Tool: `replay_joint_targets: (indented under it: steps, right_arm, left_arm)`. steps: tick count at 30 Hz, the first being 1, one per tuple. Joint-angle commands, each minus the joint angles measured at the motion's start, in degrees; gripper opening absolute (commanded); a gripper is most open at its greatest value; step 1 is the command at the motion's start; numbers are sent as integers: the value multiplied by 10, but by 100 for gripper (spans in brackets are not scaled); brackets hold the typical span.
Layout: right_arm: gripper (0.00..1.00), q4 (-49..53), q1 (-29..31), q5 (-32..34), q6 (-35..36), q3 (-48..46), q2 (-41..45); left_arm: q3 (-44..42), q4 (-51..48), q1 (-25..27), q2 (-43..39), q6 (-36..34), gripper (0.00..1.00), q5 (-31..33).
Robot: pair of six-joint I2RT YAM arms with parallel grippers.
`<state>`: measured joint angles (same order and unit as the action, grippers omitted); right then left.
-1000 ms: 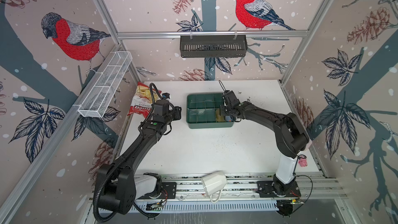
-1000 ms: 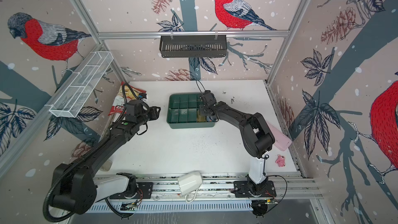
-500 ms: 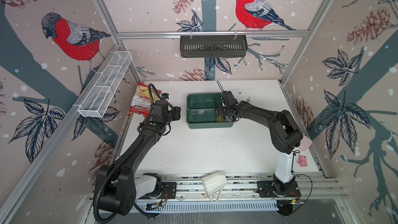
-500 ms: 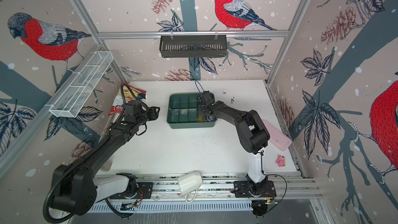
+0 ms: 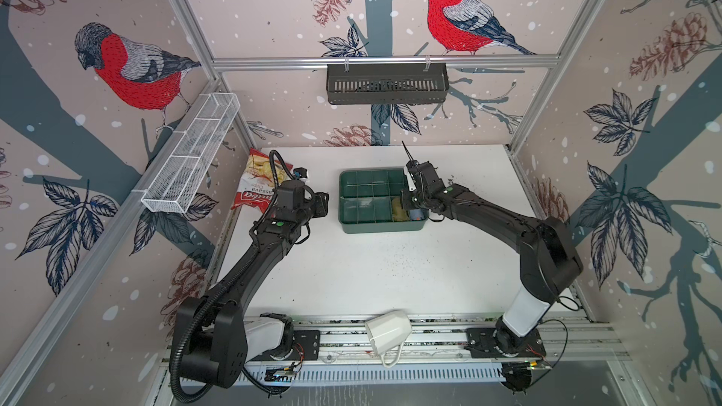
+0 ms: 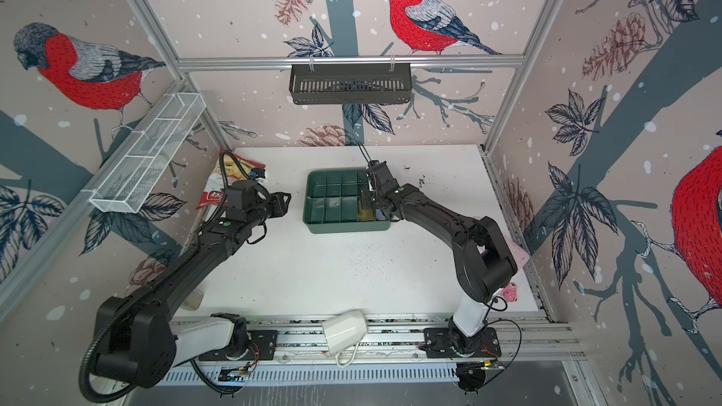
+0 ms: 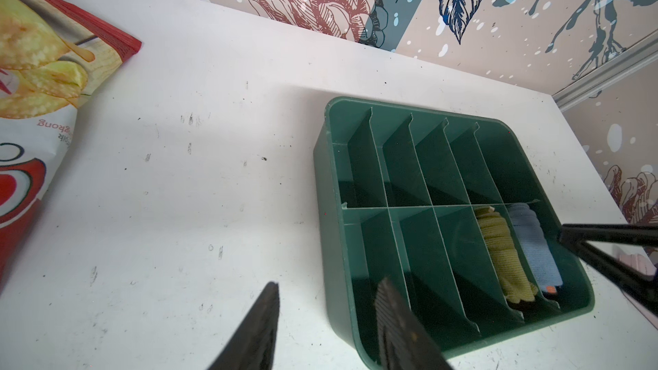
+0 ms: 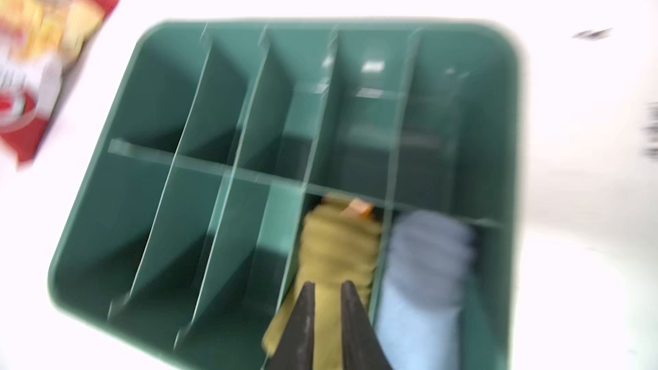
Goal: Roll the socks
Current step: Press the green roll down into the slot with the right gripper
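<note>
The socks [image 8: 338, 243] are a rolled olive-green bundle with an orange tip, lying in a near-row compartment of the green divided tray [image 5: 381, 226]. They also show as the socks [image 7: 502, 254] and in both top views, the socks [image 5: 400, 212] and the socks [image 6: 365, 215]. My right gripper [image 8: 327, 284] hovers just over the roll, jaws a narrow gap apart, olive knit visible between them. My left gripper [image 7: 327, 284] stands open and empty at the tray's left corner, one finger over the table, one over the tray [image 7: 322, 172]. In both top views it sits left of the tray: left gripper [image 5: 326, 205], left gripper [image 6: 287, 201].
A blue-grey sock roll [image 8: 427, 261] fills the compartment beside the olive one. A chips bag [image 5: 260, 181] lies at the back left. A white mug [image 5: 388, 330] rests on the front rail. A black basket [image 5: 386, 83] and a white wire basket [image 5: 191, 158] hang on the walls.
My right gripper's jaws have parted a little over the olive roll, and its wrist has shifted slightly. The left arm has stayed nearly still.
</note>
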<state>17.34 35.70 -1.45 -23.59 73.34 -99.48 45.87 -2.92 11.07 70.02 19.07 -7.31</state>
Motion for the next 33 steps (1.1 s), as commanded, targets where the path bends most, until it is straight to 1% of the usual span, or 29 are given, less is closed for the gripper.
replay_joint_targets:
  steps: [1,5,13,21,25,33]
  right_arm:
    - [12,27,6,-72,23,-7,-7]
    - [8,28,12,-70,24,-7,-16]
    - [7,49,28,-64,35,21,-41]
    - [7,83,39,-28,41,29,-51]
    - [6,103,41,5,41,32,-51]
    - [6,111,41,4,47,35,-77]
  left_arm:
    - [8,18,-1,3,-7,46,-2]
    - [8,16,-1,5,-8,46,-3]
    - [5,20,-2,6,-8,46,-2]
    - [4,22,-4,8,-9,47,-2]
    - [2,24,-5,8,-9,47,-4]
    - [0,22,-7,5,-9,47,-2]
